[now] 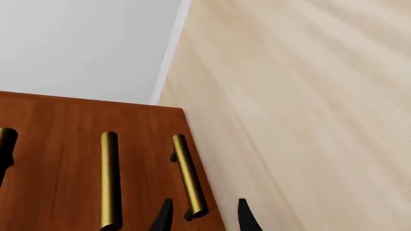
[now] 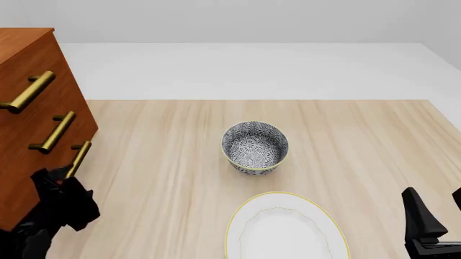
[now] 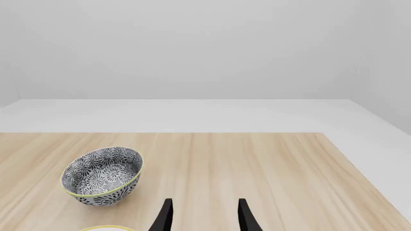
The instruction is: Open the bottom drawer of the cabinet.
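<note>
A patterned bowl (image 2: 255, 147) and white plate (image 2: 286, 229) sit at the cabinet's (image 2: 29, 129) three o'clock. The left gripper (image 1: 204, 214) – fingers parted, empty – straddles the bottom drawer's (image 1: 202, 192) brass handle (image 1: 188, 175); right gripper (image 3: 204, 214) open too.

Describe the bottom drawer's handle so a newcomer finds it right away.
Find the big reddish-brown cabinet at the table's left edge. Three brass bar handles run down its front; the bottom drawer's handle is the lowest, nearest the tabletop. Unlike the two above, it has the left gripper open around its end.
</note>
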{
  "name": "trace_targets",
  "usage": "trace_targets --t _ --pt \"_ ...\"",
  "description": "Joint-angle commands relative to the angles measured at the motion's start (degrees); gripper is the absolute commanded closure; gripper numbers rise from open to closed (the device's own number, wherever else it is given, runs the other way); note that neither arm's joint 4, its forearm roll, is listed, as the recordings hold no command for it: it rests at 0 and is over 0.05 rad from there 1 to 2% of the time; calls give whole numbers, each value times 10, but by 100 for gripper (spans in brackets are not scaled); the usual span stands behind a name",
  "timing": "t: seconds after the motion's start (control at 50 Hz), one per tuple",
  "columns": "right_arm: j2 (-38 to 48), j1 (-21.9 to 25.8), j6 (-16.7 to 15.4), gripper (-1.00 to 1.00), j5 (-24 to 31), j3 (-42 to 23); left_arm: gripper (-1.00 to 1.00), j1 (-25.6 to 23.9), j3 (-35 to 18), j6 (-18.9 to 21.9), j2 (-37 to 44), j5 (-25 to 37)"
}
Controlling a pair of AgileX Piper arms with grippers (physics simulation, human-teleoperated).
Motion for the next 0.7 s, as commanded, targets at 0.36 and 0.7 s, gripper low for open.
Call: trace_targets --t 0.36,0.7 --pt "0 0 0 -100 0 0 -100 19 -30 -23 40 9" --pt "0 0 0 -100 0 0 -100 24 -56 -25 40 40"
